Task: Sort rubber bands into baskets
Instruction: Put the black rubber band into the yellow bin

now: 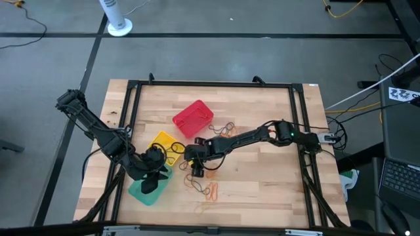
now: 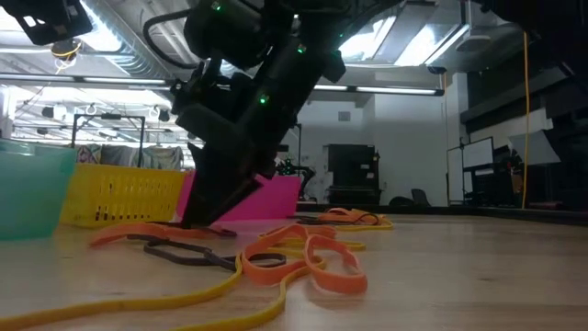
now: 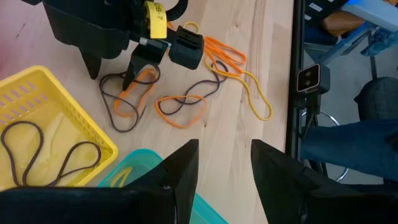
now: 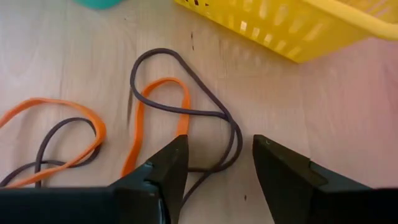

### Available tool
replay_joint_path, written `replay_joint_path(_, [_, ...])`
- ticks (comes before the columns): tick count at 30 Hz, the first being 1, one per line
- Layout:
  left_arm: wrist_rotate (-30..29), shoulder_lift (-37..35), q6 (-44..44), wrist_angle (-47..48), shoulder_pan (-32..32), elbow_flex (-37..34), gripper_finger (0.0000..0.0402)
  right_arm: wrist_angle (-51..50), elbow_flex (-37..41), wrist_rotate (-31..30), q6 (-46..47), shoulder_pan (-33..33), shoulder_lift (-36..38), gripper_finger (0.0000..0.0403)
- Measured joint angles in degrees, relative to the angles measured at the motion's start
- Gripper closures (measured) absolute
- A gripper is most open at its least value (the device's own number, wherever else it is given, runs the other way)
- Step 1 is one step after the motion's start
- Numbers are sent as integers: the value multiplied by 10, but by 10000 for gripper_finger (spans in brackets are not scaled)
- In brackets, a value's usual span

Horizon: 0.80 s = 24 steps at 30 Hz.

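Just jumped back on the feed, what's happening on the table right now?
The right hand is down at the table, open over a tangle of a dark band and an orange band next to the yellow basket. The left hand is open above the teal basket. Two dark bands already lie in the yellow basket, and more bands are still loose on the wood. The red basket sits farther back.

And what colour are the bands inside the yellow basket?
Dark bands in the yellow basket; the left wrist view shows them best.
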<state>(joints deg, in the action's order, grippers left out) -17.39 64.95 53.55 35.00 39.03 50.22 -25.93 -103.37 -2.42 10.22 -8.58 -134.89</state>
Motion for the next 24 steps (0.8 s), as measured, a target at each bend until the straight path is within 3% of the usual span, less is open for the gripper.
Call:
replay_joint_path(6, [0, 0, 1, 0, 0, 0, 259, -1, 0, 6, 0, 8, 0, 261])
replay_joint_path(14, [0, 0, 1, 0, 0, 0, 259, -5, 0, 21, 13, 15, 0, 386])
replay_joint_path(20, [0, 0, 11, -2, 0, 0, 259, -7, 0, 50, 37, 15, 2, 380])
replay_joint_path(24, [5, -2, 34, -4, 0, 0, 259, -46, -21, 80, 45, 15, 6, 396])
